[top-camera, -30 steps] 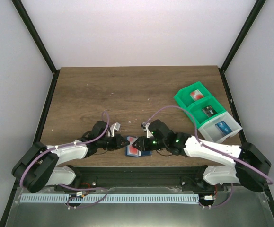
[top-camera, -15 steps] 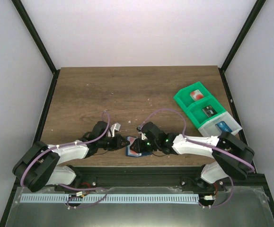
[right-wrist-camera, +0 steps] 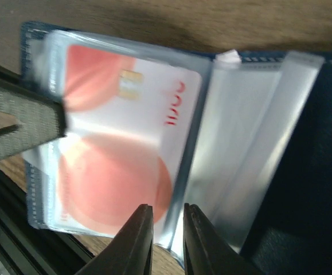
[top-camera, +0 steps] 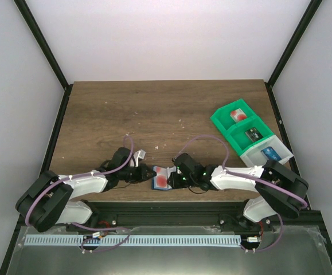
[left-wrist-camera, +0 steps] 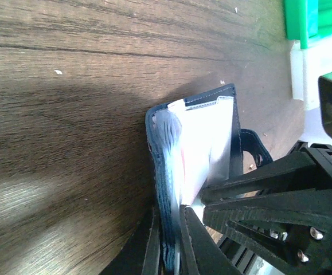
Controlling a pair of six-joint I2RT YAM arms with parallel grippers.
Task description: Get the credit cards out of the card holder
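Note:
The navy card holder (top-camera: 159, 182) lies open near the table's front edge. My left gripper (top-camera: 148, 173) is shut on its left edge; in the left wrist view the navy cover (left-wrist-camera: 160, 172) runs edge-on between that gripper's (left-wrist-camera: 170, 252) fingers. A white credit card with red-pink circles (right-wrist-camera: 120, 143) sits in a clear sleeve of the holder. My right gripper (right-wrist-camera: 167, 229) hovers at the sleeve's lower edge, jaws narrow with a small gap, the sleeve's edge showing in that gap. In the top view the right gripper (top-camera: 174, 178) is over the holder's right half.
At the right stand two green bins (top-camera: 230, 110) and a white bin (top-camera: 256, 162), holding a red card (top-camera: 238, 116), a dark card (top-camera: 252, 135) and a blue card (top-camera: 269, 153). The table's front edge lies just below the holder. Small crumbs dot the wood.
My right gripper has come down and slightly right onto the holder, and its jaws have narrowed. The sleeve with the red-pink card now shows face up. The left gripper has kept its hold.

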